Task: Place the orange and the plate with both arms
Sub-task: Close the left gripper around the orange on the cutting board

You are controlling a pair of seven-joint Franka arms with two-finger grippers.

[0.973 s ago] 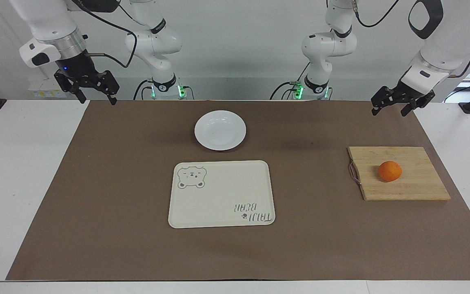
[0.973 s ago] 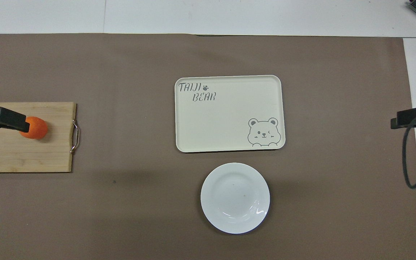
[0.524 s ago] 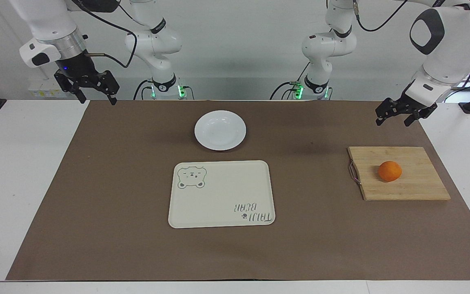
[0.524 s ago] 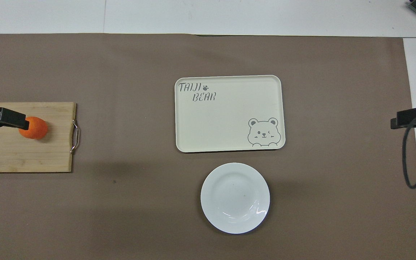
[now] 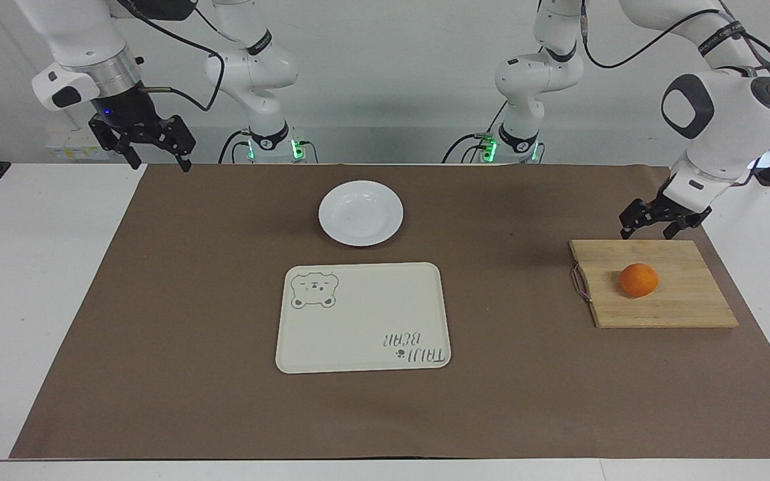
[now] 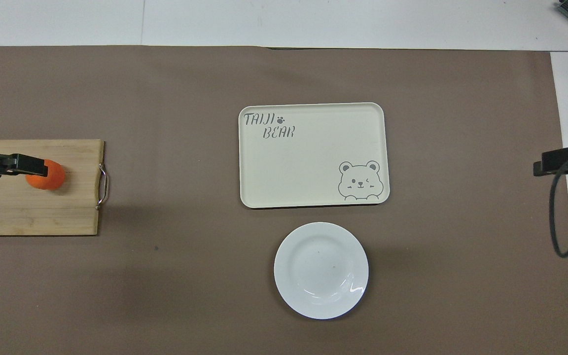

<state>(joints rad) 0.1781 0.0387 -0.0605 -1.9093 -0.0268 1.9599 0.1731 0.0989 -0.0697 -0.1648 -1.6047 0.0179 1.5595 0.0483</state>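
The orange [image 5: 639, 280] lies on a wooden cutting board [image 5: 686, 308] toward the left arm's end of the table; it also shows in the overhead view [image 6: 51, 180]. My left gripper [image 5: 649, 229] is open and empty, in the air over the board and the orange without touching them; the overhead view shows it [image 6: 22, 166] partly covering the orange. The white plate [image 5: 361, 212] sits empty on the brown mat, nearer to the robots than the tray; it also shows in the overhead view [image 6: 321, 270]. My right gripper [image 5: 160, 160] waits open and empty over the middle of the mat's edge at the right arm's end, and also shows in the overhead view [image 6: 560, 162].
A cream rectangular tray [image 5: 363, 317] with a bear drawing lies empty mid-table, and also shows in the overhead view [image 6: 313, 155]. The cutting board [image 6: 27, 212] has a metal handle on its side toward the tray. Two small arm bases with green lights stand at the robots' edge.
My left gripper has come down and forward over the cutting board toward the orange. The right arm, orange, plate and tray have not moved.
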